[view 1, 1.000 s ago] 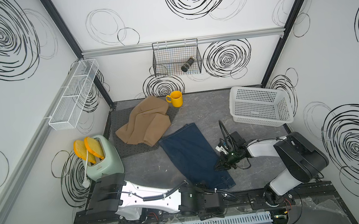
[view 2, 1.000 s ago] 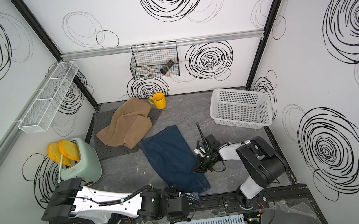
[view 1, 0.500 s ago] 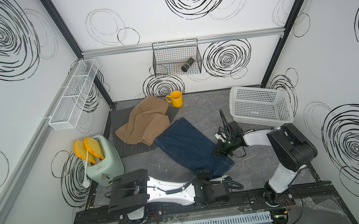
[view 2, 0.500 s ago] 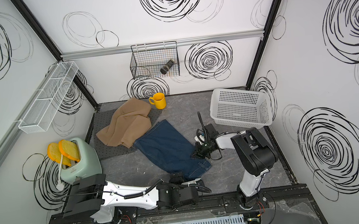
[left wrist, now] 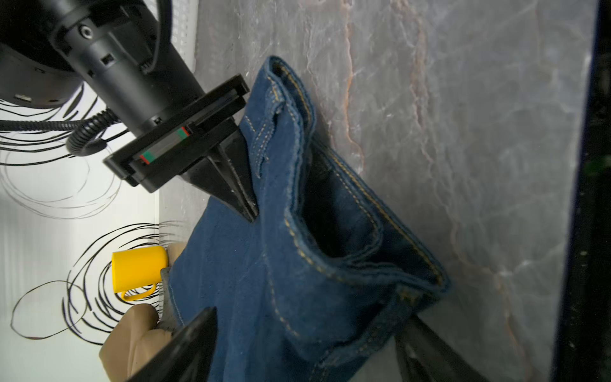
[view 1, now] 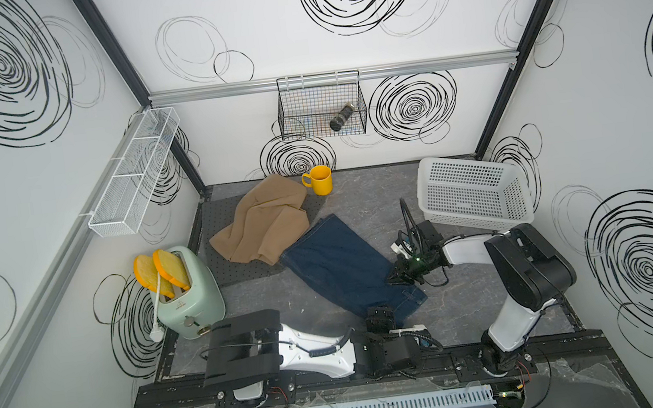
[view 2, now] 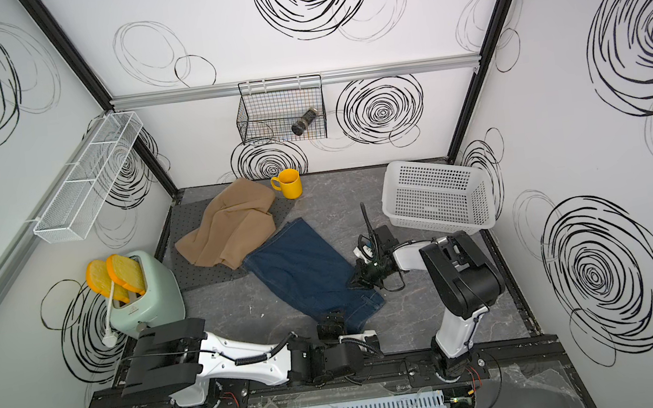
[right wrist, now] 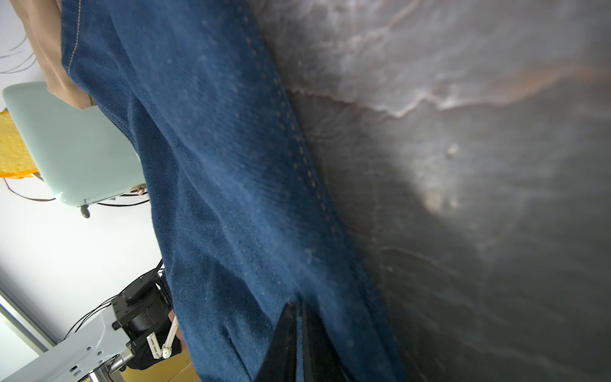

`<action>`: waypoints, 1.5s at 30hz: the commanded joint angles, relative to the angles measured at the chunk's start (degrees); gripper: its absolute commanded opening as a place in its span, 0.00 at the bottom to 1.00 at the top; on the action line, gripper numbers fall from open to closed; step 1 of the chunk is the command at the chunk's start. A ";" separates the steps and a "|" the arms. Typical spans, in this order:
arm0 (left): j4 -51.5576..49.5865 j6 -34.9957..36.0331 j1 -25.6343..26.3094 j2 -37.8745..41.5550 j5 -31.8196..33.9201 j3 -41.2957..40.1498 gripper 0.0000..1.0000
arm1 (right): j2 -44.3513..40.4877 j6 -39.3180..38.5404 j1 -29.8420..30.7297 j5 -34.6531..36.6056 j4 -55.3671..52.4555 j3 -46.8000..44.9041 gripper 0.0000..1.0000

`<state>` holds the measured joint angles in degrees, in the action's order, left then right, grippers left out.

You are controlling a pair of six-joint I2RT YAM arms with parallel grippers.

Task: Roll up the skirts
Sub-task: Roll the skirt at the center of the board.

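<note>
Denim skirt (view 1: 340, 266) diagonal, waistband near end (hem far-left); right claw (view 1: 392, 278) pinching edge, left claw (view 1: 380, 312) spread.

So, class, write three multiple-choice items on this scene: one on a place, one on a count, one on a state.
1. The yellow mug stands: A in the wire basket; B beside the tan skirt; C in the white basket.
2. Slices in the toaster: A four; B three; C two.
3. The denim skirt is: A spread out, unrolled; B rolled tight; C hanging up.
Answers: B, it stands by the tan cloth; C, two slices stick up; A, it lies flat.
</note>
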<state>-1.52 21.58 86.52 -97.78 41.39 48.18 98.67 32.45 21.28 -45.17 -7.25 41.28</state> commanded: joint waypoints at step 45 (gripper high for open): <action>26.50 -74.60 -56.07 27.31 -67.96 -29.37 0.00 | -13.36 2.86 -3.18 13.98 0.45 -7.11 0.59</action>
<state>19.25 -46.65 32.38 -69.10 -20.40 19.73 88.09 35.90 19.11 -40.93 -1.56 34.44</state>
